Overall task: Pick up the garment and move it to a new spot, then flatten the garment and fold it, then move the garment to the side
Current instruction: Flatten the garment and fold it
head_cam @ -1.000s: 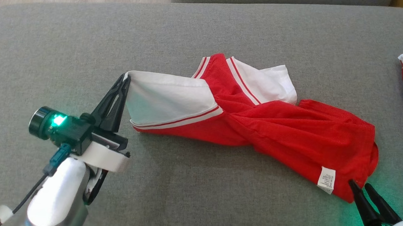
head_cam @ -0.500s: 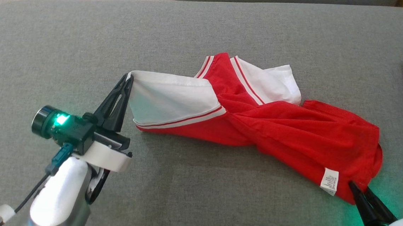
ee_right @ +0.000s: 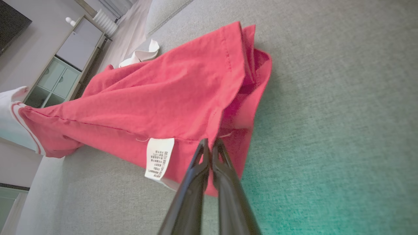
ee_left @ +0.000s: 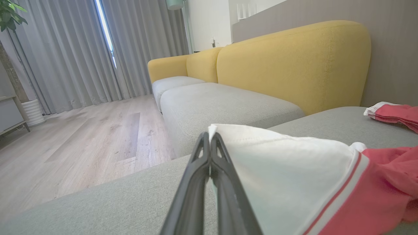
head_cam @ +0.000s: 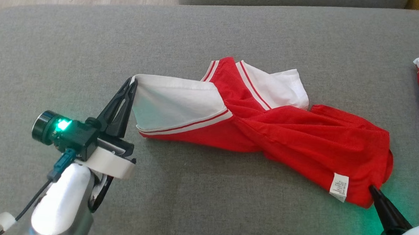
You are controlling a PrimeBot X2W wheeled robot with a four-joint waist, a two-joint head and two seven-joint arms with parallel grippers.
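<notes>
Grey cushion [head_cam: 188, 204] holds garment [head_cam: 304, 139] stretched from left claw [head_cam: 133, 80] to right claw [head_cam: 372, 188].

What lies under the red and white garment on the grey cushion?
The grey cushion shows all round the garment, which lies twisted on it. The left gripper pinches its white corner, the right gripper its red hem. Anything beneath the cloth is covered.
</notes>
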